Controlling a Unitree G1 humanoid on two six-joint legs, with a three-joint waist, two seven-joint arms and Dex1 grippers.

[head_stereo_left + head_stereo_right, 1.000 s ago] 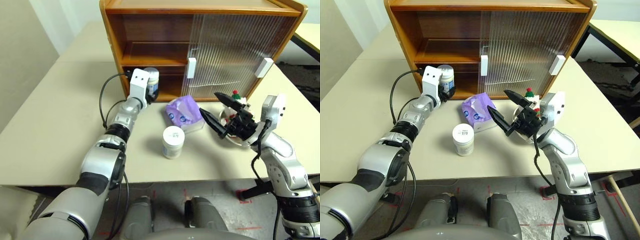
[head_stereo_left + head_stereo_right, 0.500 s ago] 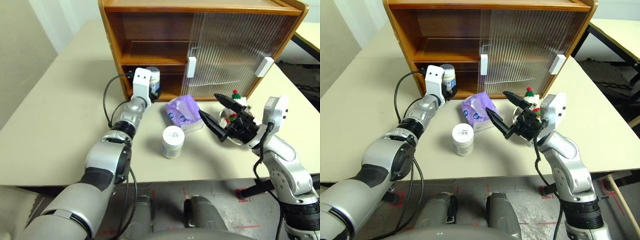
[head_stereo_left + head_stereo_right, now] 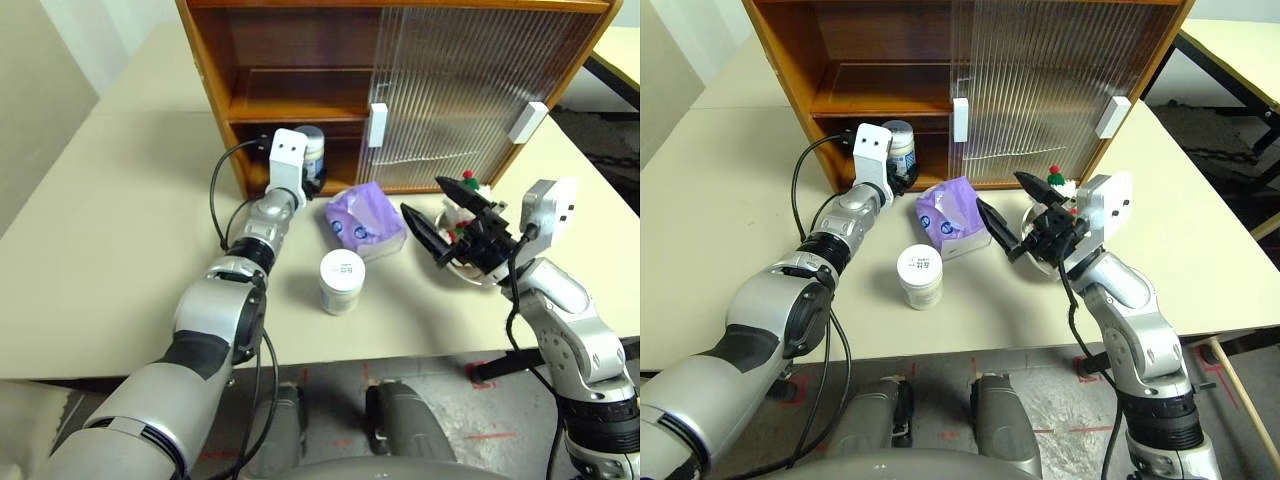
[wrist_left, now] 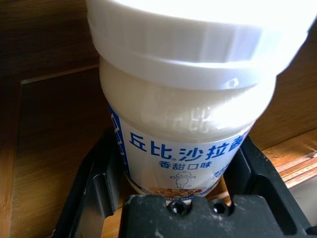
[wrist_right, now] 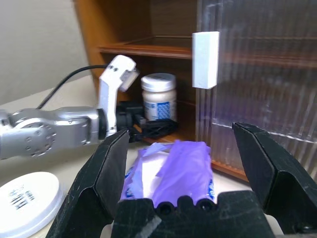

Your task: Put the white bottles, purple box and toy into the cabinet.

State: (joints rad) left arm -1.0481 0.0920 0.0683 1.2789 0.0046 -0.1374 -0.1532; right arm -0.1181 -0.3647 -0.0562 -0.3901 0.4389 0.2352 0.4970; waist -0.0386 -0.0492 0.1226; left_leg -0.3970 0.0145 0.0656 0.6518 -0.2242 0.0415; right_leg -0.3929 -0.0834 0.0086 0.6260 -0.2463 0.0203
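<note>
While the nearer squat white plastic jar with a screw lid (image 3: 342, 281) stands upright by itself toward the front of the pale beige tabletop (image 3: 120, 250), untouched by either arm, the action sits further back. Just behind that jar lies the soft lavender-purple wrapped pack (image 3: 366, 221), slumped on the table in front of the cabinet's ribbed door.

Over on the right, the right gripper (image 3: 447, 217) hovers above the table with its two black fingers spread wide and nothing between them, aimed across toward the purple pack. Right behind it, partly hidden by the fingers, the small fluffy white plush snowman with a red-and-green hat (image 3: 468, 187) sits in a shallow bowl (image 3: 470, 275).

Further in, the left arm reaches forward to the open left side of the orange-brown wooden two-shelf cabinet (image 3: 210, 90). The left gripper (image 4: 173, 171) has its black fingers on both sides of the second white jar with blue printed label (image 4: 188, 99), pinching it low on the body. That jar is upright, at the front edge of the lower shelf. The ribbed translucent sliding doors (image 3: 460, 80) with white rectangular handles (image 3: 378, 124) cover the right part.
</note>
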